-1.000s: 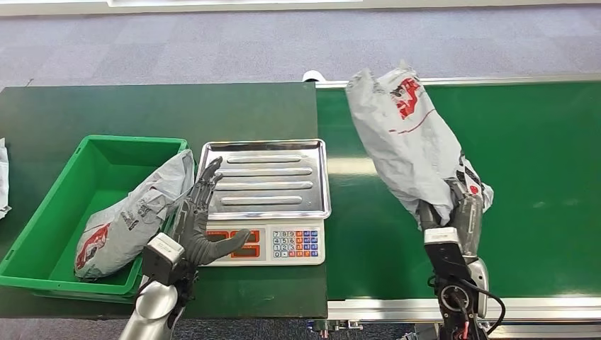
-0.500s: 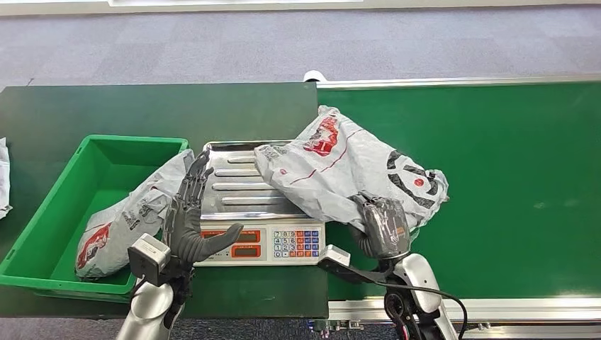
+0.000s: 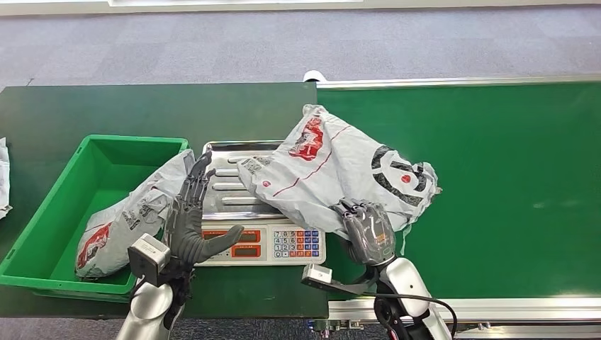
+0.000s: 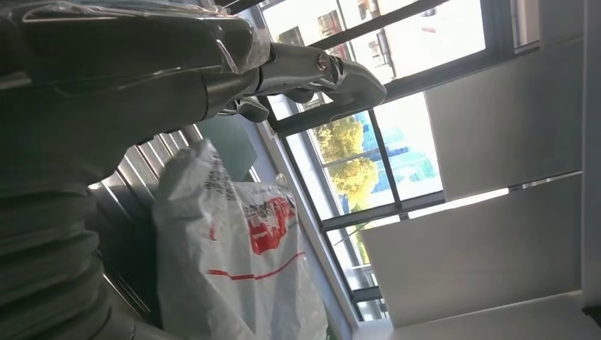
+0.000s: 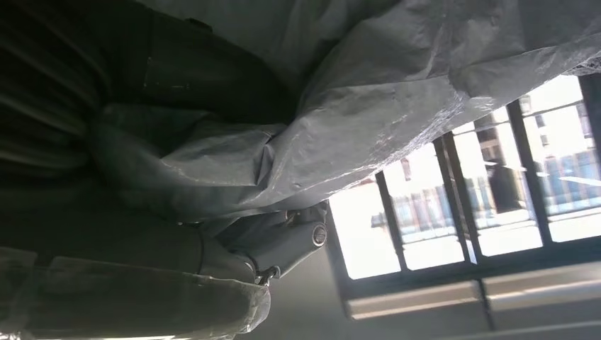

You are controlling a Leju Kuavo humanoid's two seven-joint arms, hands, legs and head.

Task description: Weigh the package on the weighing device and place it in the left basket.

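Head view: right hand (image 3: 367, 230) clamped on the near edge of the grey package (image 3: 340, 173). Package lies tilted across the right half of the scale's steel tray (image 3: 223, 185), its far end overhanging onto the green conveyor belt (image 3: 510, 177) toward 3 o'clock. Scale (image 3: 269, 244) sits centre on the dark green worktop (image 3: 142, 106), display and keypad facing 6 o'clock. Left hand (image 3: 188, 219) holds nothing, fingers spread and pointing to 12 o'clock, at the tray's 9 o'clock edge. Green basket (image 3: 49, 205) at 9 o'clock of the scale, with a second grey bag (image 3: 131, 216) inside, leaning on the basket's right wall just beside the left hand

Left wrist view: left hand (image 4: 212, 78) fingers extended, nothing between them. Package (image 4: 234, 262) with red print lies on the ribbed tray (image 4: 135, 205) ahead of it. Windows (image 4: 368, 142) behind

Right wrist view: right hand (image 5: 212, 248) pressed into crumpled grey package film (image 5: 368, 92), thumb under the fold. Windows (image 5: 461, 212) in the background
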